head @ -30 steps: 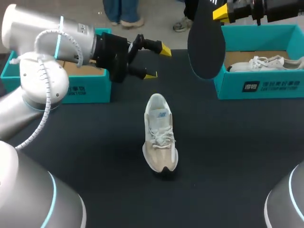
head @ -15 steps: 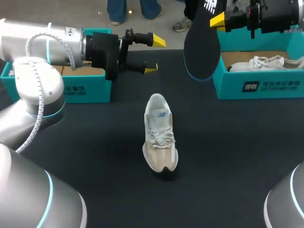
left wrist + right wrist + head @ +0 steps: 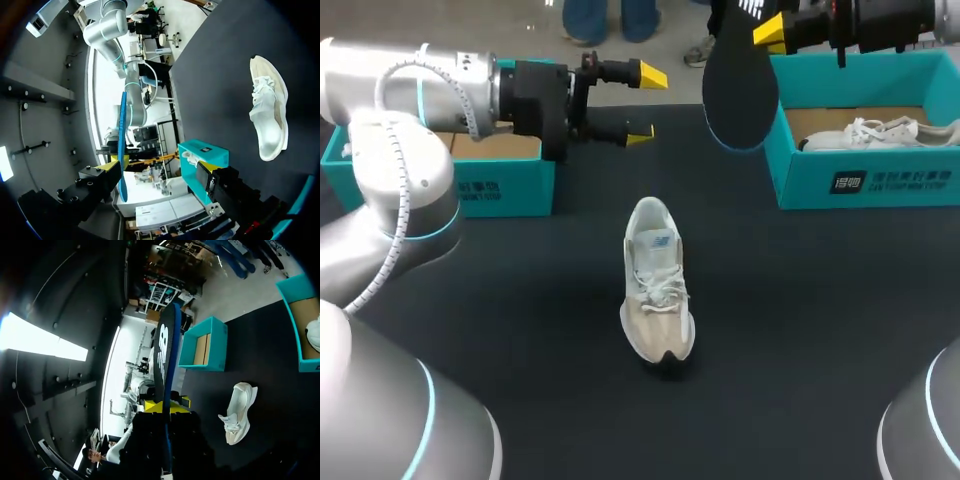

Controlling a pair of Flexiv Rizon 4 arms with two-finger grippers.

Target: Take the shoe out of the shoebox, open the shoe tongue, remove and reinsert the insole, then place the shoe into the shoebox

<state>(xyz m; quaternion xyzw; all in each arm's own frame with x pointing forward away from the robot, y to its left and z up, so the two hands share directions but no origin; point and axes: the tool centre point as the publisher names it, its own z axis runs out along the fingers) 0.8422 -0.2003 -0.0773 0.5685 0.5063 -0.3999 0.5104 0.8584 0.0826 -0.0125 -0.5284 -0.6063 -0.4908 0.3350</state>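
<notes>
Showing insole (image 3: 122, 145) edge-on, left wrist view

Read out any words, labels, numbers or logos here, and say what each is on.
On the right shoebox, front wall: white print, too blurred to read.
On the left shoebox, front wall: print too small to read.
On the shoe, tongue: blue mark, too small to read.
On the insole: white logo, no readable words.

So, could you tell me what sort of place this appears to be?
Most likely a robotics lab workbench set up for shoe handling: a dark table with two teal shoeboxes, a shoe, and the right gripper holding up an insole.
</notes>
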